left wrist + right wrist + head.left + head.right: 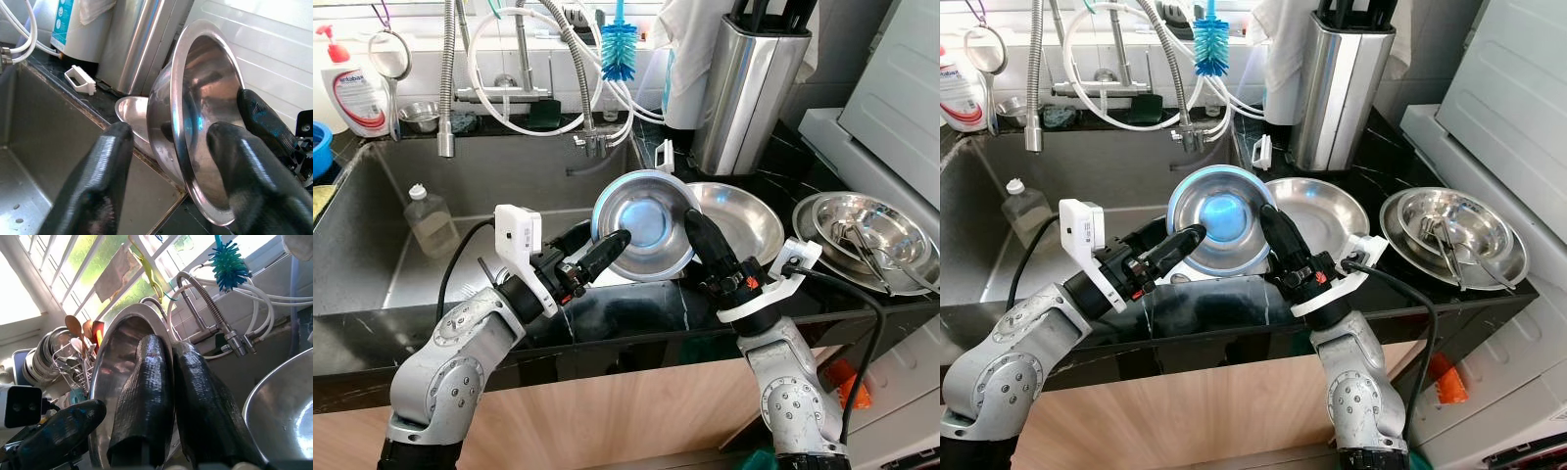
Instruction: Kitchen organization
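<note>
Black desk (pixel 773 157) by sink (pixel 372 245): steel bowl (pixel 644 223) tilted, pinched at rim by right hand (pixel 703 231); left hand (pixel 607 251) released (handover mid-way). Next: left clamps rim.

Several steel bowls (pixel 644 223), one bottle (pixel 431 217), one blue brush (pixel 619 47).
</note>
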Controlling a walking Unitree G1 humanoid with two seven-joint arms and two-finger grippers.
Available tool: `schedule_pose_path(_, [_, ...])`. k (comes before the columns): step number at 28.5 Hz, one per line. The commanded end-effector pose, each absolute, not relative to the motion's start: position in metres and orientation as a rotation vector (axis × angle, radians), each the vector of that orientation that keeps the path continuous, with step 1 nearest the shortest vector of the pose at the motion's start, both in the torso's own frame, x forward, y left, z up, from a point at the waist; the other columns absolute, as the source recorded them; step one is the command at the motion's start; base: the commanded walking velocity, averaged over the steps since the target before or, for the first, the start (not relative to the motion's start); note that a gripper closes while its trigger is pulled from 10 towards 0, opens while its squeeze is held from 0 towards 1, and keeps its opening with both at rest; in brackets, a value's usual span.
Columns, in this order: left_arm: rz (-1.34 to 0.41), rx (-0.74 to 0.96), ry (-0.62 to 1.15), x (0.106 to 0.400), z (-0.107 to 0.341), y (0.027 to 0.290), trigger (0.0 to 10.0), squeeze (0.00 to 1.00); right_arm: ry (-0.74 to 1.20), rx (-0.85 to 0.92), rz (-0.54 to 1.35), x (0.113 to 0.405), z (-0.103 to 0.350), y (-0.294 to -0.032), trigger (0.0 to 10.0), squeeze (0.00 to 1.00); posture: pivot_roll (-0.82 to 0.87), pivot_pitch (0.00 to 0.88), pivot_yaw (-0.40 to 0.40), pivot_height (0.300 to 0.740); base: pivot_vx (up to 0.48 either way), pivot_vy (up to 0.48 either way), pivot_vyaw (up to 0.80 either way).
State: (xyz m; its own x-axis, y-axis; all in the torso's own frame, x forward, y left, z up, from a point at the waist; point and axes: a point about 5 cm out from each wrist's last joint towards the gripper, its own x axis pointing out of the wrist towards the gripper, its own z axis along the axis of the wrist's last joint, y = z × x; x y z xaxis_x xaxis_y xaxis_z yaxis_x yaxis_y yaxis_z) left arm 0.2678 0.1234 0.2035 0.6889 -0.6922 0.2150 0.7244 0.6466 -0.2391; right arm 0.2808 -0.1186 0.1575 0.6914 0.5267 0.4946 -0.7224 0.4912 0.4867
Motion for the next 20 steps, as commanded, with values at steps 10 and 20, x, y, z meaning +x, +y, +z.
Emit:
schedule_pose_path(10, [-0.801,-0.300,-0.116,0.2684,0.2038,0.1229,0.0,0.00,-0.320,0.689,0.798,0.2819,0.1652,-0.1160,10.0,0.00,0.09,0.000,-0.043,0.740,0.000,0.000,0.00])
schedule_pose_path(20, [-0.799,-0.299,-0.117,0.2680,0.2041,0.1239,0.0,0.00,-0.308,0.675,0.809,0.2825,0.1646,-0.1144,10.0,0.00,0.10,0.000,-0.045,0.740,0.000,0.000,0.00])
